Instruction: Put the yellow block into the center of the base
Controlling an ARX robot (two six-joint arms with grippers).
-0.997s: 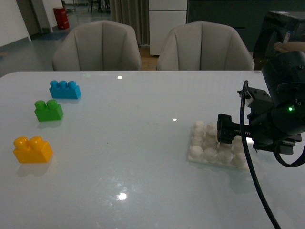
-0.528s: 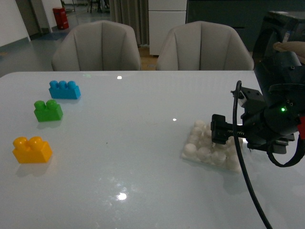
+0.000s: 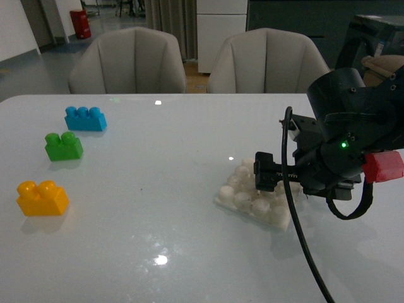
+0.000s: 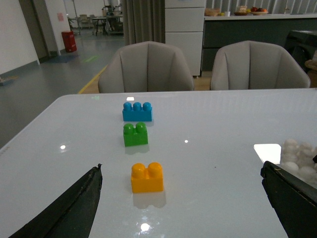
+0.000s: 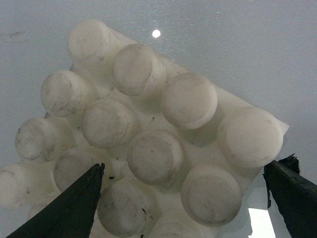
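Observation:
The yellow block (image 3: pixel 42 197) sits on the white table at the near left; it also shows in the left wrist view (image 4: pixel 147 177). The white studded base (image 3: pixel 252 199) lies right of centre, tilted askew. My right gripper (image 3: pixel 278 180) is open over the base's right side; the base (image 5: pixel 148 144) fills the right wrist view between the dark fingers (image 5: pixel 74 208). My left gripper (image 4: pixel 181 198) is open and empty, a short way back from the yellow block. It is not in the front view.
A green two-stud brick (image 3: pixel 63 146) and a blue three-stud brick (image 3: pixel 86 118) sit at the far left, also in the left wrist view (image 4: pixel 135 134) (image 4: pixel 137 111). Two grey chairs (image 3: pixel 129 60) stand behind the table's far edge. A black cable (image 3: pixel 297 233) hangs from the right arm.
My right gripper has moved left towards the table's middle, dragging the base with it and turning it askew. The bricks have not moved.

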